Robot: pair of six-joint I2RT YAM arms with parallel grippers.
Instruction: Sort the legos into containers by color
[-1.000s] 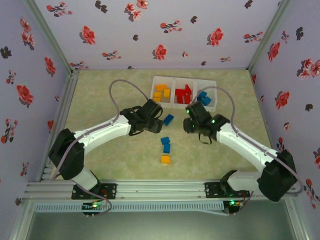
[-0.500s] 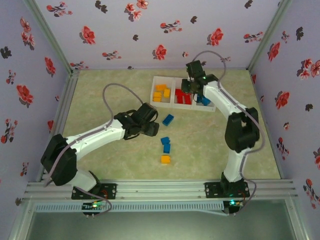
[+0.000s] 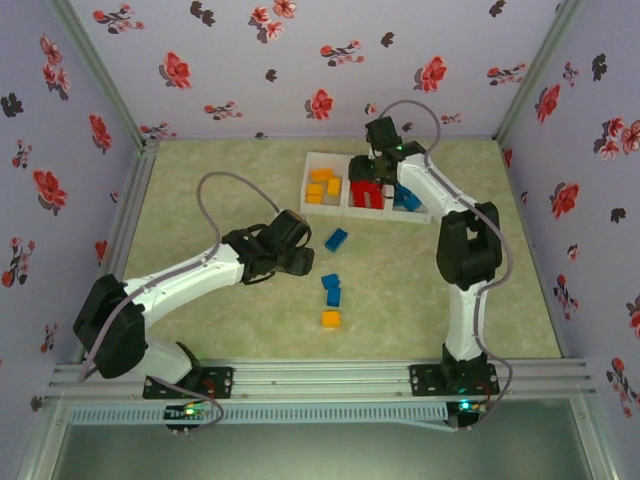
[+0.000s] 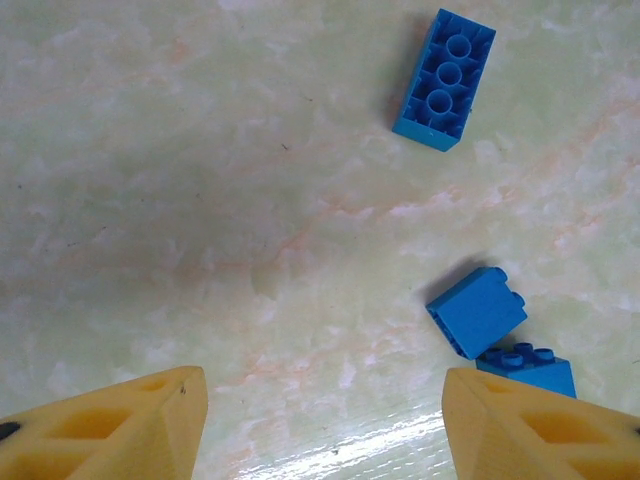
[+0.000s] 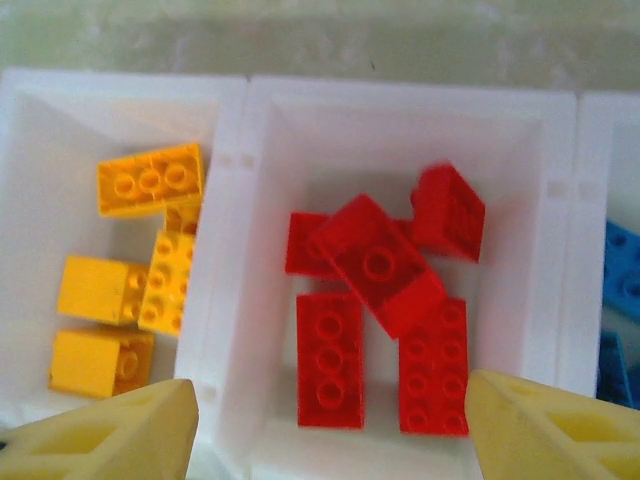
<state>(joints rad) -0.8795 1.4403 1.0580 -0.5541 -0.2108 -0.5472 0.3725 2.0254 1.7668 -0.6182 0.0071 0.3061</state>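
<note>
A: Right pincer (image 5: 330, 390)?
B: Open wide. Nothing between the fingers, touching nothing. It hangs over the middle compartment of the tray (image 5: 400, 95), above the red bricks (image 5: 375, 265). The top one lies skewed across the others and is blurred.
A: Tray position?
B: Near the far edge of the table (image 3: 200, 200), right of centre. Yellow bricks (image 5: 150, 180) in the left compartment, blue bricks (image 5: 625, 260) in the right.
A: Left pincer (image 4: 322, 375)?
B: Also open and empty, low over mid-table. Three loose blue bricks (image 4: 445, 80) lie ahead of it, two of them side by side.
A: Change from a second ago?
B: The right arm was folded mid-table, pincer short of the tray's near side; now it is stretched out over the tray. The left arm has drawn back slightly toward the left edge. The loose bricks haven't moved, including one yellow brick (image 3: 331, 318) toward the near edge.
</note>
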